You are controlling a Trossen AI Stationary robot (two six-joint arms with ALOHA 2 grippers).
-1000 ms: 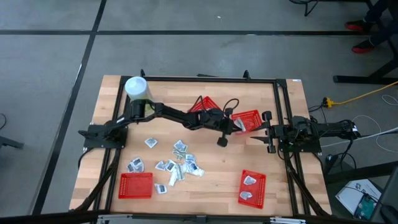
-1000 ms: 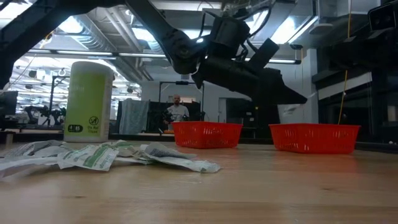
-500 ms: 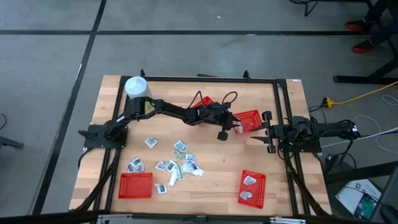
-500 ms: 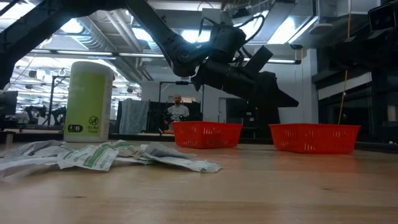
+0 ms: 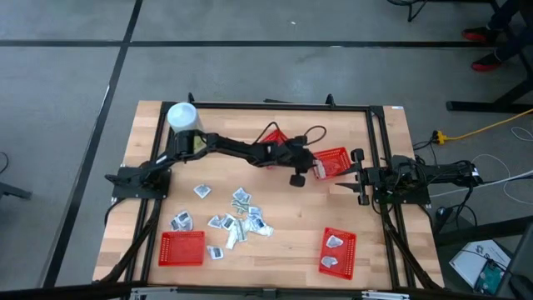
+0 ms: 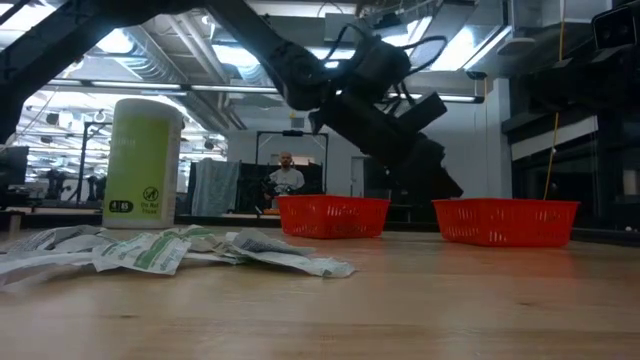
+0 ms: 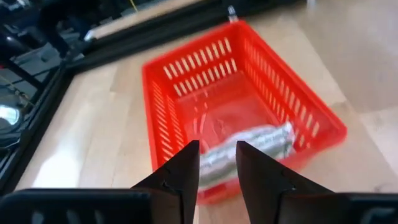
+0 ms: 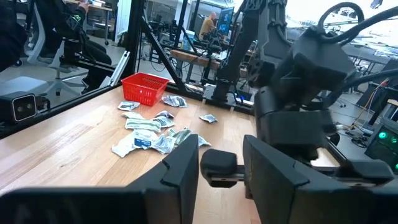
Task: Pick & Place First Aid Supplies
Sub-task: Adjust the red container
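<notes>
My left gripper (image 7: 217, 163) stands open over the near wall of a red mesh basket (image 7: 298, 118) in mid-table, its fingers slanting down. Through the gap between the fingers I see a white-grey wrapped strip (image 7: 255, 144) lying flat on the basket's floor. In the high view the gripper (image 5: 314, 167) is at the left edge of that basket (image 5: 335, 160). Several more first aid supplies (image 5: 237, 218) lie scattered flat on the wood. My right gripper (image 5: 355, 177) waits open at the table's right side.
A pale-green canister (image 5: 183, 117) stands at the far left. A second red basket (image 5: 273, 137) sits behind my left arm. Near the front edge stand a third basket (image 5: 181, 248) and a fourth (image 5: 338, 252), which holds packets. A dark metal frame (image 5: 379, 150) runs around the table.
A pale packet that showed at my left gripper's tip a second ago now lies in the basket; the gripper has let it go. The gripper has tipped steeper and drawn back slightly toward the table's left. My right arm has kept still.
</notes>
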